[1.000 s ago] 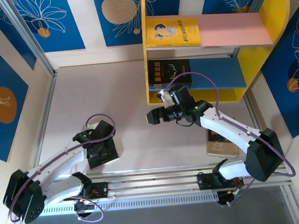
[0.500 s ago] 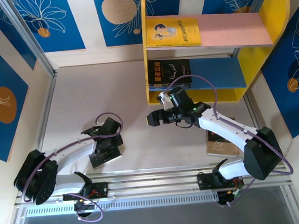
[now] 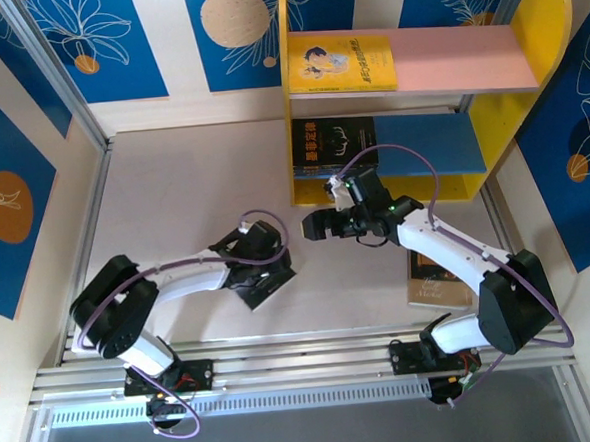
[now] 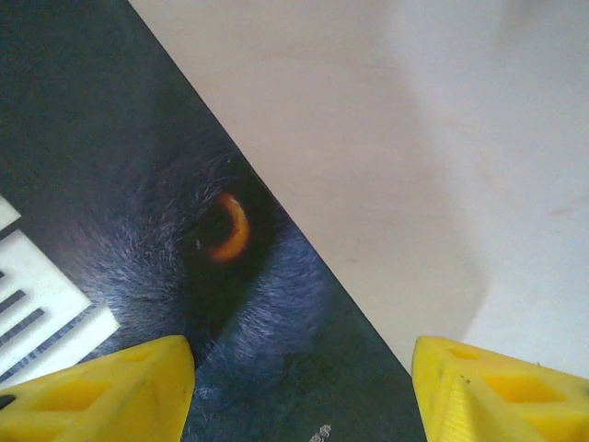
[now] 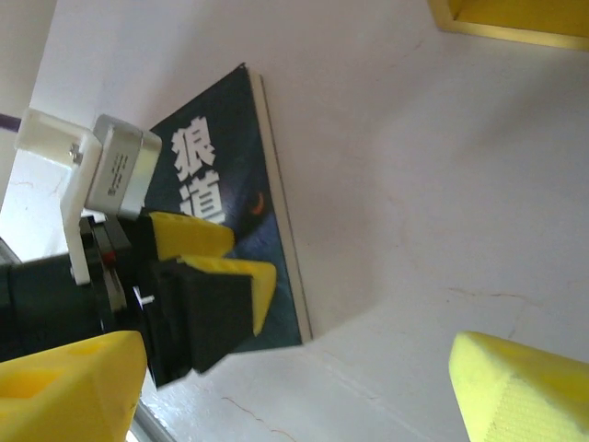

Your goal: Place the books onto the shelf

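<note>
**A:** From above, where do we stand?

**B:** The shelf (image 3: 524,37) fills the upper right. The yellow book (image 3: 340,63) lies on its pink board and the shelved dark book (image 3: 332,144) on the blue one below. At lower right the brown book (image 3: 429,281) lies on the tabletop (image 3: 173,188), partly under the right arm. At mid-frame the left gripper (image 3: 258,270) sits over the loose dark book (image 3: 266,295). The right gripper (image 3: 310,225) hovers just up and right of it.

**A:** Why that arrangement?

**B:** The shelf is on the right arm's side, so we judge the book is being offered toward that arm.

**A:** And the left wrist view?

**B:** The jaws stand partly apart with nothing clamped. One yellow fingertip (image 4: 101,387) at lower left is over the cover, and the other at lower right is over bare tabletop — the book's edge runs between them. We cannot tell whether that fingertip presses on the cover.

**A:** The right wrist view?

**B:** The jaws are wide open and empty, with bare tabletop between them. The loose dark book (image 5: 221,157) lies flat at centre left with the left gripper (image 5: 253,255) on it — we'd say the right jaws are waiting to take it. A corner of the shelf (image 5: 515,18) shows at top right.
</note>
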Robot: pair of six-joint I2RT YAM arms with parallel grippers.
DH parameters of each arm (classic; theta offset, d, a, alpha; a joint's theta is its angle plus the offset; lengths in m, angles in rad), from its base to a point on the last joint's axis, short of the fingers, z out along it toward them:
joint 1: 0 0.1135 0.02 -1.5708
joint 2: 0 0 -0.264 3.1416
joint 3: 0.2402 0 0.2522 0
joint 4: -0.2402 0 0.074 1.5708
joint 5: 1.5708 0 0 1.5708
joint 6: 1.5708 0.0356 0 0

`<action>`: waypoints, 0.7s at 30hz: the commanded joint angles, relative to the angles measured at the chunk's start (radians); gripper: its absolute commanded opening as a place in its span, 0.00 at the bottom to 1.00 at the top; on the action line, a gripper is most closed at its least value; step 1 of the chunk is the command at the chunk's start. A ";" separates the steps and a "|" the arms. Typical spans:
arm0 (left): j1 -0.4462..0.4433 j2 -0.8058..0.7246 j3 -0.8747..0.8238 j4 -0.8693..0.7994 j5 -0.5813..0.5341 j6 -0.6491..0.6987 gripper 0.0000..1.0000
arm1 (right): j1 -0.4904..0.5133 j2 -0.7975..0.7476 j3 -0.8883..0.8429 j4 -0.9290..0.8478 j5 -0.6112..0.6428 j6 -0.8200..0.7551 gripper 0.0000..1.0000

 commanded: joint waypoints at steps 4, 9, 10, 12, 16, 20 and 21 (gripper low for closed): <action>-0.023 -0.047 0.000 -0.079 0.071 0.037 0.65 | -0.026 -0.024 -0.004 -0.040 -0.007 -0.034 0.86; 0.002 -0.215 0.022 -0.241 -0.011 0.090 0.67 | -0.028 0.007 -0.004 -0.041 -0.005 -0.048 0.86; 0.015 -0.250 0.021 -0.267 -0.017 0.092 0.68 | -0.029 0.019 -0.004 -0.040 -0.002 -0.050 0.86; 0.039 -0.307 0.005 -0.308 -0.025 0.094 0.68 | -0.030 0.035 -0.006 -0.029 -0.006 -0.050 0.86; 0.094 -0.412 -0.059 -0.368 -0.032 0.087 0.70 | -0.014 0.082 0.007 -0.009 -0.027 -0.046 0.86; 0.158 -0.478 -0.138 -0.387 0.002 0.071 0.70 | 0.015 0.134 0.025 0.003 -0.028 -0.044 0.85; 0.169 -0.491 -0.161 -0.379 0.018 0.067 0.71 | 0.023 0.148 0.030 0.008 -0.030 -0.043 0.85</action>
